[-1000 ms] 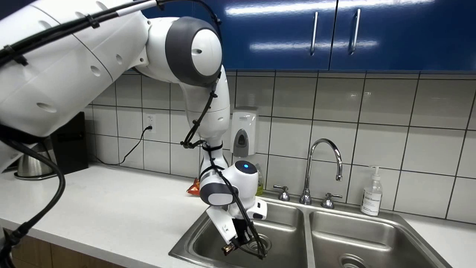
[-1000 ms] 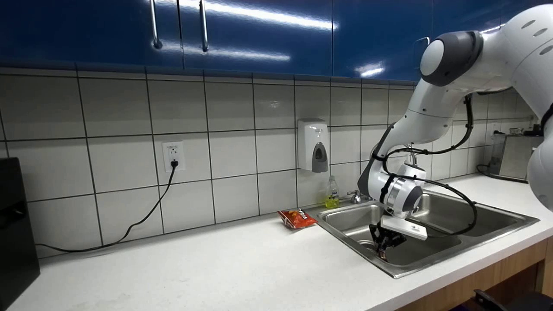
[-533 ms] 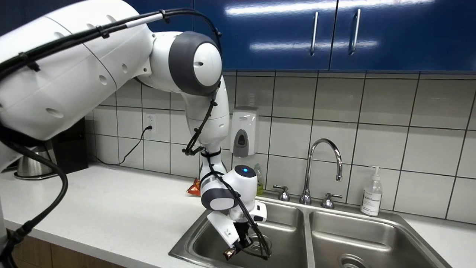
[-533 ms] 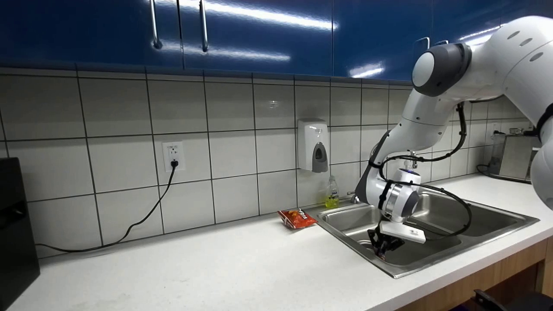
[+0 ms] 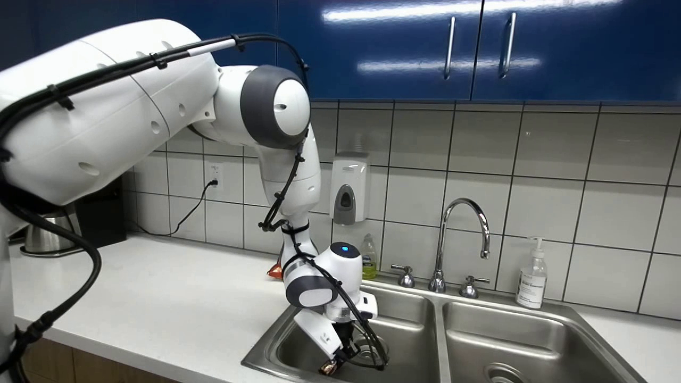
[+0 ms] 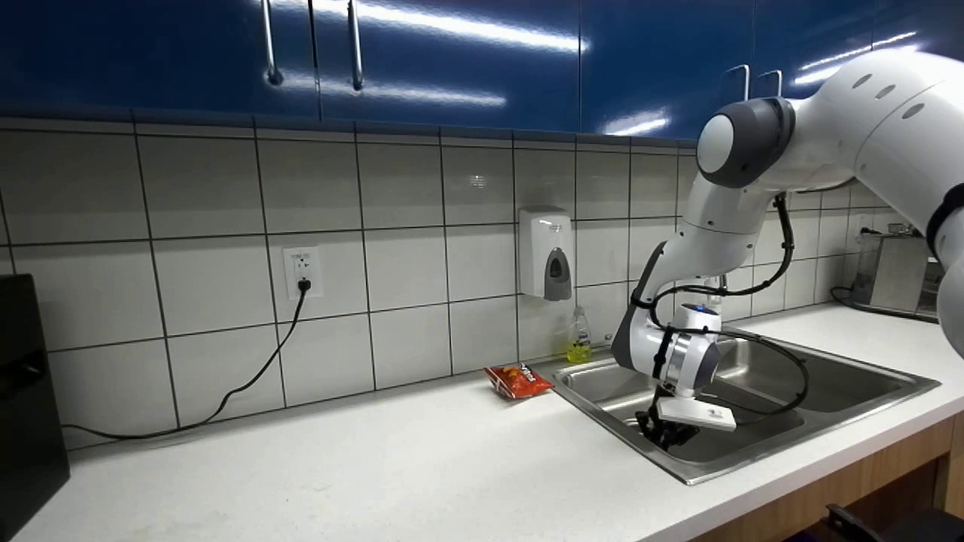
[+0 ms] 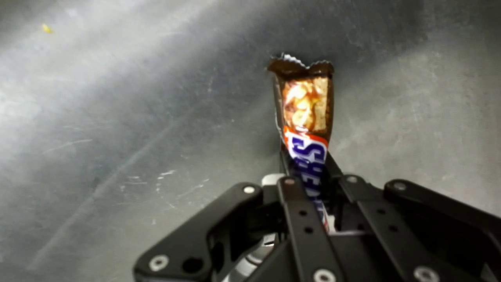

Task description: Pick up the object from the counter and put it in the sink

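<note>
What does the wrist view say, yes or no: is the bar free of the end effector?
No, the end effector is closed on the bar, whose far end sticks out.

Candy bar (image 7: 306,113), pinched in end effector (image 7: 309,166), scratched sink (image 7: 137,133) behind

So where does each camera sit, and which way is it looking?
In an exterior view: camera apart from the robot arm, which spans picture left; faces faucet and tiled wall.
In an exterior view: also apart, facing that wall across the counter; arm at picture right.
Wrist view: on the wrist, looking down into the sink; the tool shows, gripping a wrapped bar.
Both exterior views share the sink, red bag and dispenser.
</note>
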